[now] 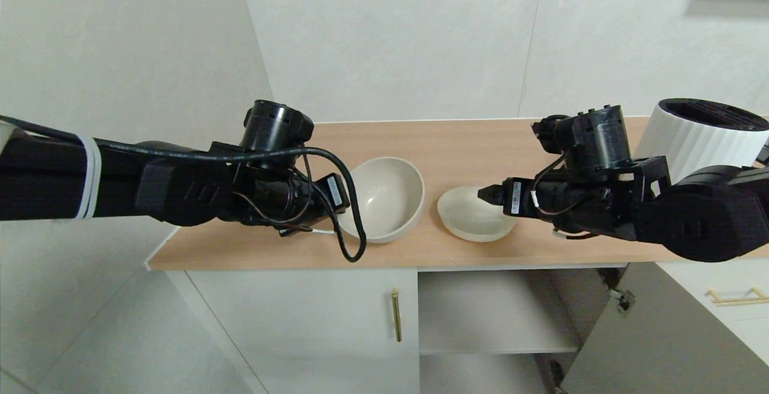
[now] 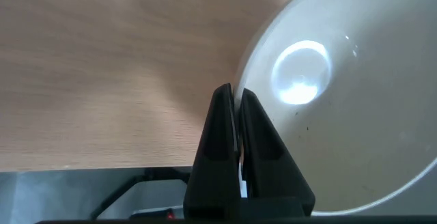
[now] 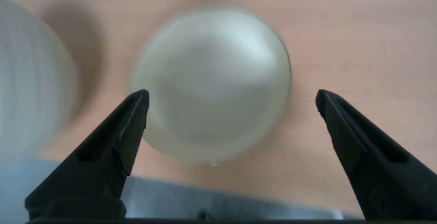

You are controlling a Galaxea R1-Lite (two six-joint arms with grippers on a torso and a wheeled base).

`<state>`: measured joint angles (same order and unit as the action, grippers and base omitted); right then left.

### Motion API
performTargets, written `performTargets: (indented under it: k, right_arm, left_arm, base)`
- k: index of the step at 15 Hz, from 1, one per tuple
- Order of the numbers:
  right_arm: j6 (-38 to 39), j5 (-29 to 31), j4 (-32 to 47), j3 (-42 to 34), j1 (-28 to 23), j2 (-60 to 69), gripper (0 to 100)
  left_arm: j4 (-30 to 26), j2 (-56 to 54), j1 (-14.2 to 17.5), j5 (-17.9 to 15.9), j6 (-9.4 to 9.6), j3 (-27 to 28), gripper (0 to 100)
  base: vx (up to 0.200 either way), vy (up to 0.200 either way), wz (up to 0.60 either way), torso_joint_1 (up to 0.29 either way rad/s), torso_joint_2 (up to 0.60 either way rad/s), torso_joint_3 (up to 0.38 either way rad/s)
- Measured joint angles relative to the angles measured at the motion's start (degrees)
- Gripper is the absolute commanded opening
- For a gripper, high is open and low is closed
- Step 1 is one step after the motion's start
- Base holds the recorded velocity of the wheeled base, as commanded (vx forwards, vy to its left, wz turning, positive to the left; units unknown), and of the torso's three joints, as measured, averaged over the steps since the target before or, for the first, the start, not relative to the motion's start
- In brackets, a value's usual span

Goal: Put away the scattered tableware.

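Cream big bowl (image 1: pixel 384 199), tilted near the worktop's (image 1: pixel 468 148) front edge, has its rim pinched by the left gripper (image 2: pixel 235 101). Right gripper (image 1: pixel 485 193) hangs spread above the small bowl (image 1: pixel 471 220) beside; closing on it seems next.

The bowl (image 1: pixel 387 196) is cream, the dish (image 1: pixel 468 217) perhaps paler, the woodgrain counter (image 1: pixel 468 142) tan.
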<state>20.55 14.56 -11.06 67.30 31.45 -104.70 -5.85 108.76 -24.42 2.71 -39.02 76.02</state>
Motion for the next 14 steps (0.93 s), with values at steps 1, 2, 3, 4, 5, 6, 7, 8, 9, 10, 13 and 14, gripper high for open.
performTargets:
  k: [1,2,3,4,5,6,7,8,9,10,13,14]
  right_arm:
    - [0.0,0.0,1.7,0.6,0.0,0.0,100]
    - [0.0,0.0,3.5,1.5,0.0,-0.1,100]
    - [0.0,0.1,5.4,2.6,0.0,-0.3,100]
    - [0.0,0.7,7.6,3.8,-0.1,-0.6,100]
    - [0.0,2.4,8.9,5.0,-0.1,-1.2,100]
    - [-0.4,5.5,9.8,6.2,-0.1,-2.2,100]
    - [-1.0,7.5,10.0,7.0,-0.1,-3.2,100]
    - [-1.3,8.3,10.1,7.5,-0.1,-4.0,100]
    - [-1.5,9.2,10.0,7.8,-0.1,-4.9,100]
    - [-1.5,9.4,10.1,8.0,-0.2,-5.7,100]
    - [-1.5,9.5,10.1,8.7,-0.9,-8.0,100]
    - [-1.5,9.5,9.9,8.9,-1.2,-8.7,100]
  left_arm:
    - [0.0,-0.3,0.0,0.0,0.0,0.0,0]
    - [-0.1,-0.7,0.0,0.0,0.0,-0.1,0]
    - [-0.1,-1.1,0.0,0.0,0.0,-0.2,0]
    - [-0.1,-1.5,0.0,0.0,0.02,-0.3,0]
    - [-0.2,-2.0,0.0,0.0,0.05,-0.4,0]
    - [-0.2,-2.3,0.0,0.0,0.07,-0.5,0]
    - [-0.2,-2.5,0.0,0.0,0.1,-0.6,0]
    - [-0.2,-2.7,0.0,0.0,0.1,-0.6,0]
    - [-0.2,-2.8,0.0,0.0,0.1,-0.8,0]
    - [-0.2,-2.9,0.0,0.0,0.11,-0.9,0]
    - [-0.2,-3.3,0.0,0.0,0.11,-1.1,0]
    - [-0.2,-3.4,0.0,0.0,0.13,-1.2,0]
  base:
    - [0.0,0.0,0.0,0.0,0.0,0.0]
    - [0.0,0.0,0.0,0.0,0.0,0.0]
    - [0.0,0.0,0.0,0.0,0.0,0.0]
    - [0.0,0.0,0.0,0.0,0.0,0.0]
    - [0.0,0.0,0.0,0.0,0.0,0.0]
    - [0.0,0.0,0.0,0.0,0.0,0.0]
    - [0.0,0.0,0.0,0.0,0.0,0.0]
    - [0.0,0.0,0.0,0.0,0.0,0.0]
    - [0.0,0.0,0.0,0.0,0.0,0.0]
    - [0.0,0.0,0.0,0.0,0.0,0.0]
    - [0.0,0.0,0.0,0.0,0.0,0.0]
    - [0.0,0.0,0.0,0.0,0.0,0.0]
